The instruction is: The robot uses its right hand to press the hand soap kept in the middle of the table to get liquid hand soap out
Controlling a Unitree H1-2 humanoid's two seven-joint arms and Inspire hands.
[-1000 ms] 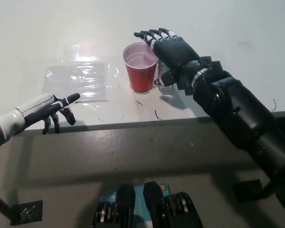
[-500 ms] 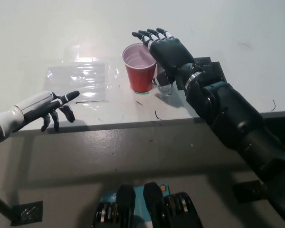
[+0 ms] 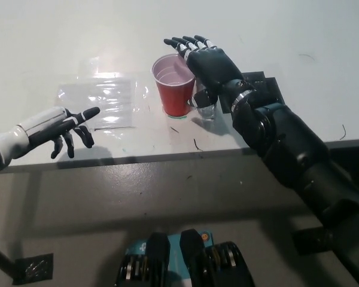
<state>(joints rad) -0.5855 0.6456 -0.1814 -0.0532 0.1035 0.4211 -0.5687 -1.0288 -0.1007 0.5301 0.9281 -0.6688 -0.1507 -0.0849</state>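
My black right hand [image 3: 210, 61] is held flat over the middle of the white table [image 3: 299, 36], open with its fingers stretched out and apart. Under its palm stands a small clear soap bottle [image 3: 207, 109]; only the bottle's lower part shows and its top is hidden by the hand. A red plastic cup [image 3: 173, 89] stands upright just left of the bottle, with my fingertips reaching over its far rim. My white left hand [image 3: 60, 128] is mostly closed, with its index finger pointing out, at the table's near left edge.
A crinkled clear plastic sheet [image 3: 99, 98] lies on the table left of the cup. A flat black object [image 3: 264, 85] lies under my right forearm. The table's front edge [image 3: 167, 156] runs across the middle of the view, with grey floor below.
My right hand has shifted a little to the left and farther over the bottle and cup. My left hand has lifted slightly at the table edge.
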